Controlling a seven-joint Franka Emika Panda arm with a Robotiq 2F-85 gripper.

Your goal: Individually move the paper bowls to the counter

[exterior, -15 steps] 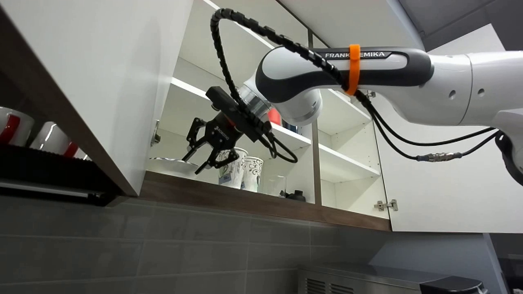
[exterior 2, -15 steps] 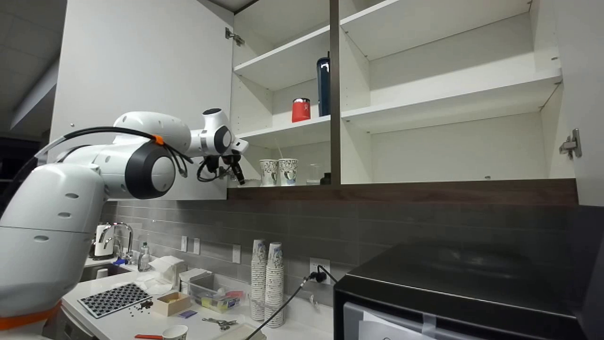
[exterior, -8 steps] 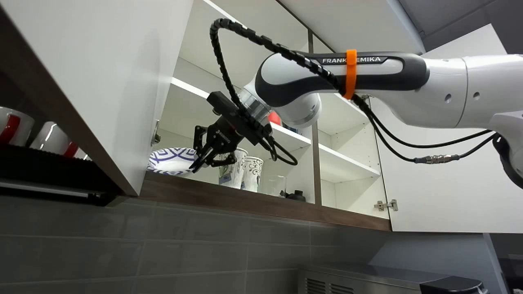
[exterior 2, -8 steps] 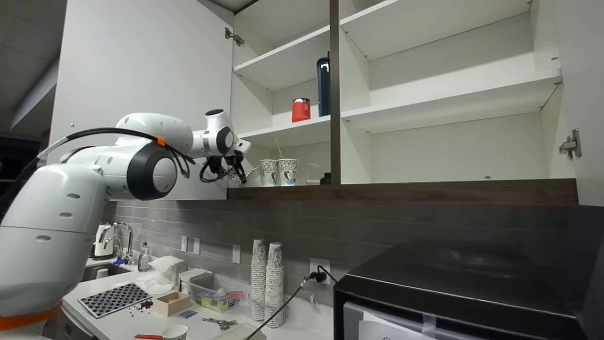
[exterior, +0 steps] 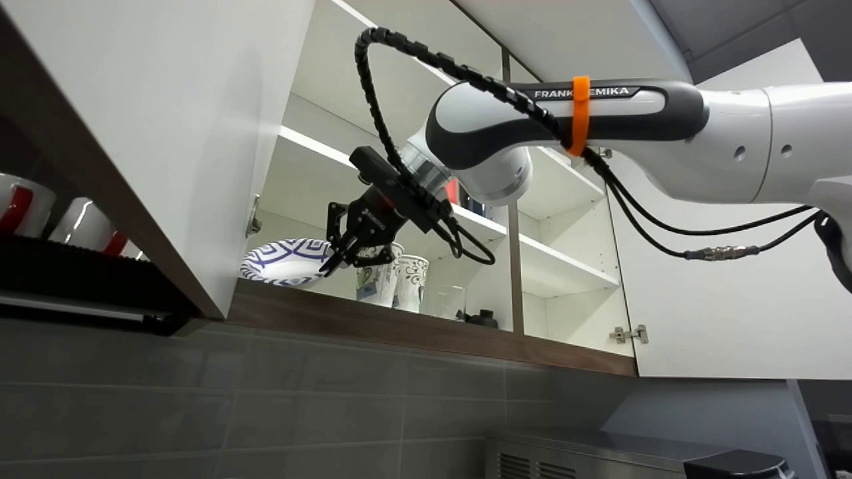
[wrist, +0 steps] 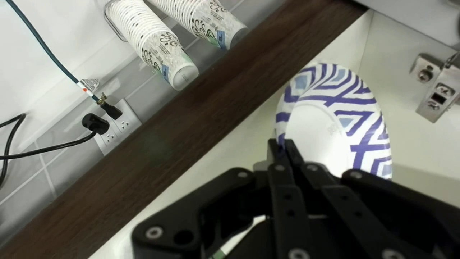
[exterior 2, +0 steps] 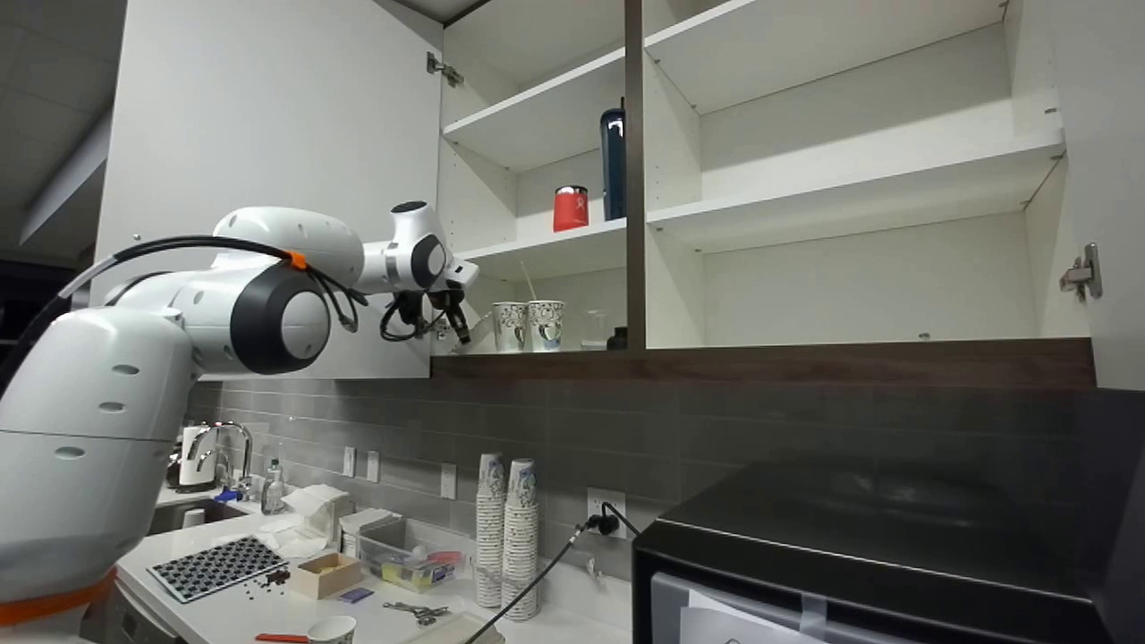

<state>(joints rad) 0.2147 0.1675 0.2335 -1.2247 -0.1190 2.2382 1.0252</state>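
Paper bowl (wrist: 334,118) in cabinet (exterior: 413,327), rim between fingers (wrist: 295,156); in both exterior views cups (exterior: 411,283) right of bowl, then glass (exterior: 444,301)

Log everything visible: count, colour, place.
Paper bowl: one, white and purple, tilted at lower shelf
Patterned cups: two, white, lower shelf
Glass: one, clear, lower shelf
Tumbler: one, red, middle shelf
Bottle: one, dark blue, middle shelf
Mugs: at least two, white and red, black ledge
Cup stacks: two, white, counter
Loose cup: one, white, counter
Tray: one, dark, counter
Bin: one, clear, counter
Box: one, tan, counter
Other items: uncounted, mixed colours, counter and lower shelf
Appliance: at least one, black, below cabinet
Gripper: one, black, shut on bowl rim
Arm: one, white, before cabinet
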